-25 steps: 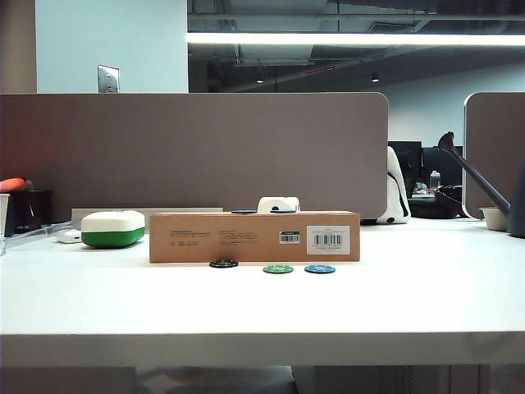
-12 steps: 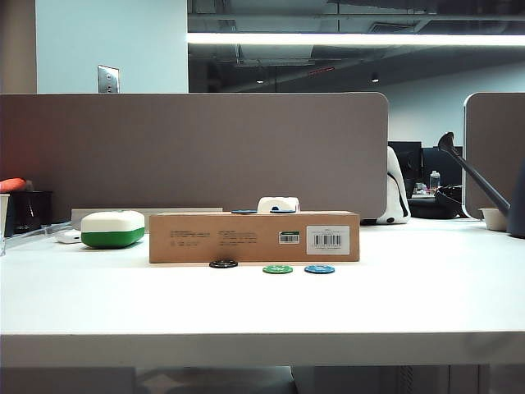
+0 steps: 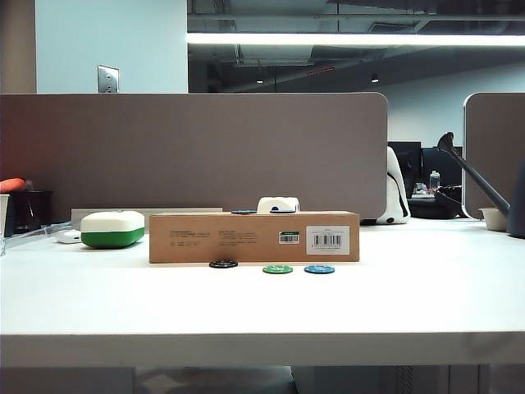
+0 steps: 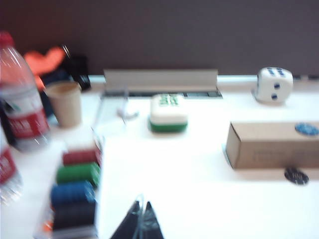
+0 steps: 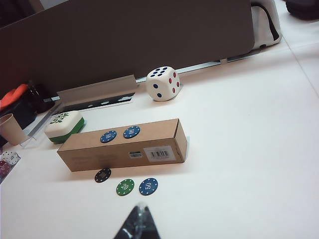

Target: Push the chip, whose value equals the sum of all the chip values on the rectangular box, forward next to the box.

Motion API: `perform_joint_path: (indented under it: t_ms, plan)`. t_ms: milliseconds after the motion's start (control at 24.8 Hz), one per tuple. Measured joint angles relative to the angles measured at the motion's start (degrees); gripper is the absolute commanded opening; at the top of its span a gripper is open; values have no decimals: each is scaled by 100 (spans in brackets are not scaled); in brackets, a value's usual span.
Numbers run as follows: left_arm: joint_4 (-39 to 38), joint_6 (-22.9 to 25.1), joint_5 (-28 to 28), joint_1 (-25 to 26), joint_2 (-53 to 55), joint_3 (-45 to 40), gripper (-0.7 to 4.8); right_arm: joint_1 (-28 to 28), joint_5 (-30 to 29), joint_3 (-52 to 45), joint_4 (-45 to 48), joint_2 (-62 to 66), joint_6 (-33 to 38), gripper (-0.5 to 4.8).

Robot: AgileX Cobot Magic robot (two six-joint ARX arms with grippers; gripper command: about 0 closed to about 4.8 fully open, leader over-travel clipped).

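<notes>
The black chip lies flat on the white table, just in front of the rectangular box near its left half, also seen from the front. Two blue chips rest on the box's top. The box shows a barcode label on its front face. My right gripper hovers shut and empty on the near side of the chip row. My left gripper is shut and empty, well to the left of the box and the black chip. Neither gripper appears in the exterior view.
A green chip and a blue chip lie to the right of the black one, slightly nearer me. A white die stands behind the box, a white-and-green case to its left. A chip rack, cup and bottle stand far left.
</notes>
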Motion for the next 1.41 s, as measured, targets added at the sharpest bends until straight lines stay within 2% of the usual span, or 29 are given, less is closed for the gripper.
perform_joint_path:
  t_ms: [81, 242, 525, 727, 848, 1010, 1211, 1413]
  plan:
    - [96, -46, 354, 205, 42, -258, -5, 2, 0, 0, -7, 0, 0, -5]
    - [424, -79, 643, 398, 35, -476, -5, 2, 0, 0, -2, 0, 0, -5]
    - [1040, -85, 697, 658, 35, -868, -5, 0, 0, 0, 0, 0, 0, -5]
    - [1606, -120, 728, 656, 35, -1309, -5, 0, -2, 0, 0, -2, 0, -5]
    - [1989, -122, 935, 656, 33, -1506, -5, 0, 0, 0, 0, -2, 0, -5]
    - [2085, -87, 1187, 656, 35, -1512, -5, 0, 0, 0, 0, -2, 0, -5]
    - [2083, -79, 1110, 636, 35, -1512, -5, 0, 0, 0, -2, -4, 0, -5]
    - [2085, -76, 737, 352, 35, -1512, -5, 0, 0, 0, 0, -4, 0, -5]
